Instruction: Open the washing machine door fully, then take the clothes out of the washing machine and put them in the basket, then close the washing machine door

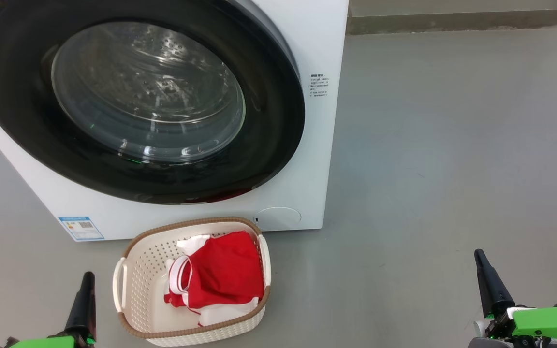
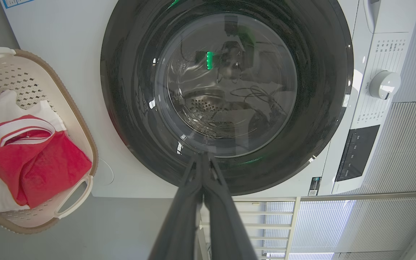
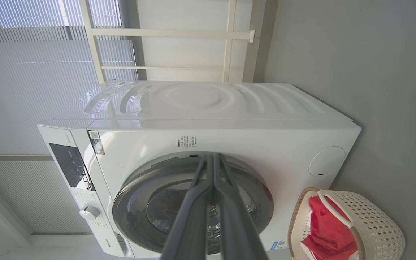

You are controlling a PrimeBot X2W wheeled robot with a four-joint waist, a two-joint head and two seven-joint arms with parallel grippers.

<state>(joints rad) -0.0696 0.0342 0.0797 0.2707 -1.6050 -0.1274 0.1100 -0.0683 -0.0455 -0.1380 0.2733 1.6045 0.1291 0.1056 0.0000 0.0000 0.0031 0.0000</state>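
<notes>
The washing machine (image 1: 307, 48) stands on the grey floor (image 1: 452, 145), its door (image 1: 259, 145) shut flush against the front (glossy black rim, clear glass centre). Just before it sits the basket (image 1: 148, 261), holding the clothes (image 1: 225, 275), red over white. The left pincer (image 2: 203, 159) and right pincer (image 3: 213, 159) hover well apart, fingers pressed together, empty.
</notes>
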